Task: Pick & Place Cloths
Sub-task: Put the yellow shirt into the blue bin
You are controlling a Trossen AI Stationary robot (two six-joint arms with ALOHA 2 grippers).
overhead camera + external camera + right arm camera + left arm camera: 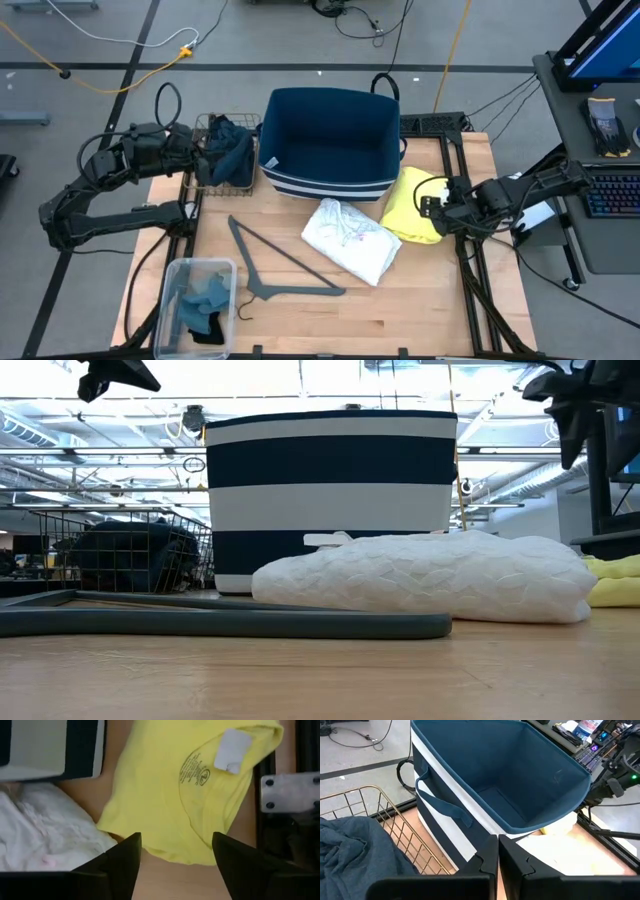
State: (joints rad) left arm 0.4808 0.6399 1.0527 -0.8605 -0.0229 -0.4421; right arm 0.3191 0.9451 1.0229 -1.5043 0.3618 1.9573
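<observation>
Yellow cloth (165, 795) flat on table, right hand (176, 857) just above its edge — fingers spread; left hand (498, 865) pressed together.

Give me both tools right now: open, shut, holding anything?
Left tool: shut, empty, above the wire basket beside the navy bin.
Right tool: open, holding nothing, over the yellow cloth.

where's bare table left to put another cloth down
Free: the front right corner, in front of the white garment and yellow shirt, and the strip between the grey hanger and wire basket. Crowded: the striped bin at the back, the clear tub front left.
</observation>
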